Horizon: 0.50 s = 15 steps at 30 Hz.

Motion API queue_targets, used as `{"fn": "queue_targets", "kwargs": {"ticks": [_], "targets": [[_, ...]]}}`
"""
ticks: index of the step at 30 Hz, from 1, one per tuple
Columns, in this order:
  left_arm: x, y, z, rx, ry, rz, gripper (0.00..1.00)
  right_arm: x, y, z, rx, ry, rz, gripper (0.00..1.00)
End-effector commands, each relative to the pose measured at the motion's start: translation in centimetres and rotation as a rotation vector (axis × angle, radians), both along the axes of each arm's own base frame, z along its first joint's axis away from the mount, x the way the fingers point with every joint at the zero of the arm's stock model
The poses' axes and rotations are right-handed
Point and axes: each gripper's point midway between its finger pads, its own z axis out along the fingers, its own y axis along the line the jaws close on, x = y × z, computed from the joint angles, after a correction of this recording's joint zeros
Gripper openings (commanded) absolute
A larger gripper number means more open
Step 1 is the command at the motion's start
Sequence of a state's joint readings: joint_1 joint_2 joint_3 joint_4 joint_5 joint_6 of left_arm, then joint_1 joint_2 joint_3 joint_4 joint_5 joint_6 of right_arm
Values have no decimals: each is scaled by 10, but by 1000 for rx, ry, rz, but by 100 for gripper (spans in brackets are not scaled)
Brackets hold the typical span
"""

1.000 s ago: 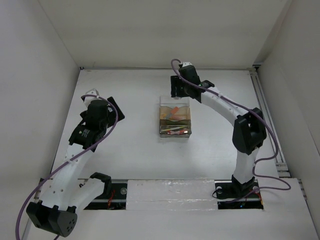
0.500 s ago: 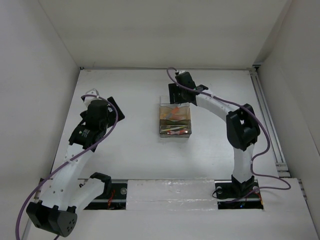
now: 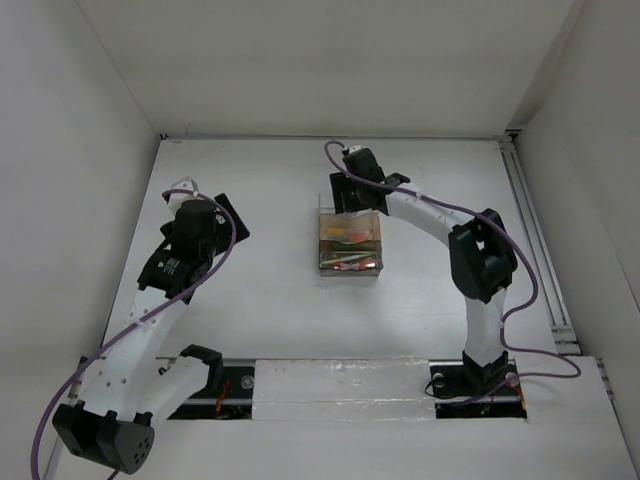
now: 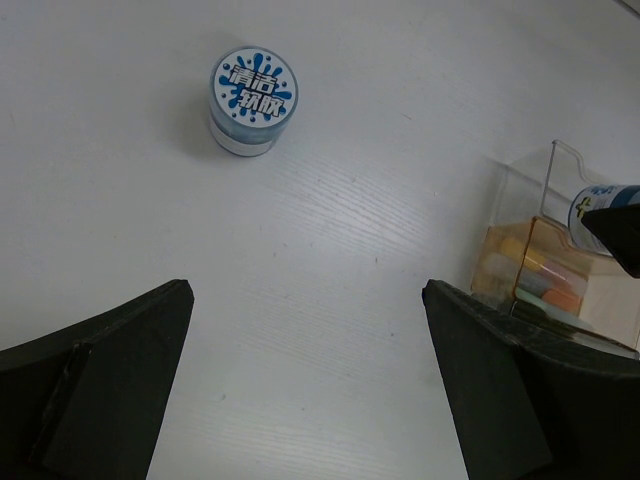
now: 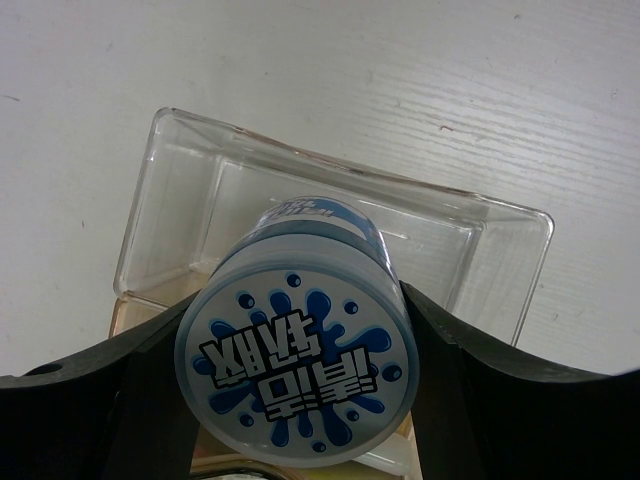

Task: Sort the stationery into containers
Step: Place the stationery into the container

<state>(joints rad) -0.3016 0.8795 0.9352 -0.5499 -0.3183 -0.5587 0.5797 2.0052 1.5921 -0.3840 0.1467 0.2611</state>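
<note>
My right gripper [image 3: 352, 200] is shut on a round blue-grey patterned roll [image 5: 297, 375] and holds it just above the empty far compartment of the clear organizer [image 5: 345, 178]. The organizer [image 3: 322, 240] stands mid-table; its near compartments hold orange and yellow items [image 3: 348, 237] and red pens [image 3: 350, 263]. My left gripper [image 4: 310, 380] is open and empty, hovering over bare table to the organizer's left [image 3: 228, 222]. A second patterned roll [image 4: 253, 88] stands upright on the table ahead of it, well apart from the fingers. I cannot make that roll out in the top view.
In the left wrist view the organizer's corner [image 4: 555, 170] is at the right, with yellow and green markers [image 4: 545, 278] inside and the held roll [image 4: 597, 205] above it. White walls enclose the table on three sides.
My right gripper has carried the roll leftward and nearer, from beyond the organizer's far edge to over its far compartment. The left arm has not moved.
</note>
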Motion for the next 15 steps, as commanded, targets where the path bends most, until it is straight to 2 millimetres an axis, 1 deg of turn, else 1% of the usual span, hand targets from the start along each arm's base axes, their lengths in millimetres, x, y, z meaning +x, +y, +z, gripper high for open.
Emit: {"fn": "queue_targets", "kwargs": {"ticks": [1, 2, 3, 4, 5, 7, 9, 10, 11, 12, 13, 14, 15], "targets": [[0, 0, 4, -7, -24, 6, 100, 16, 17, 26, 33, -81, 10, 0], [0, 0, 4, -7, -24, 6, 100, 17, 19, 30, 39, -90, 10, 0], [0, 0, 4, -7, -24, 6, 100, 19, 19, 29, 35, -85, 10, 0], [0, 0, 4, -7, -24, 6, 100, 21, 19, 33, 34, -96, 2, 0], [0, 0, 4, -7, -24, 6, 100, 22, 19, 29, 28, -86, 2, 0], [0, 0, 4, -7, -24, 6, 100, 22, 19, 29, 27, -86, 2, 0], [0, 0, 4, -7, -24, 6, 100, 19, 20, 22, 24, -67, 11, 0], [0, 0, 4, -7, -24, 6, 100, 21, 21, 26, 29, -74, 11, 0], [0, 0, 4, -7, -24, 6, 100, 21, 21, 21, 23, -65, 11, 0], [0, 0, 4, -7, -24, 6, 100, 21, 21, 23, 23, -64, 11, 0], [0, 0, 4, -7, -24, 6, 100, 21, 21, 18, 17, -56, 11, 0], [0, 0, 4, -7, -24, 6, 100, 23, 23, 22, 23, -65, 11, 0], [0, 0, 4, -7, -24, 6, 100, 20, 22, 15, 15, -42, 18, 2]]}}
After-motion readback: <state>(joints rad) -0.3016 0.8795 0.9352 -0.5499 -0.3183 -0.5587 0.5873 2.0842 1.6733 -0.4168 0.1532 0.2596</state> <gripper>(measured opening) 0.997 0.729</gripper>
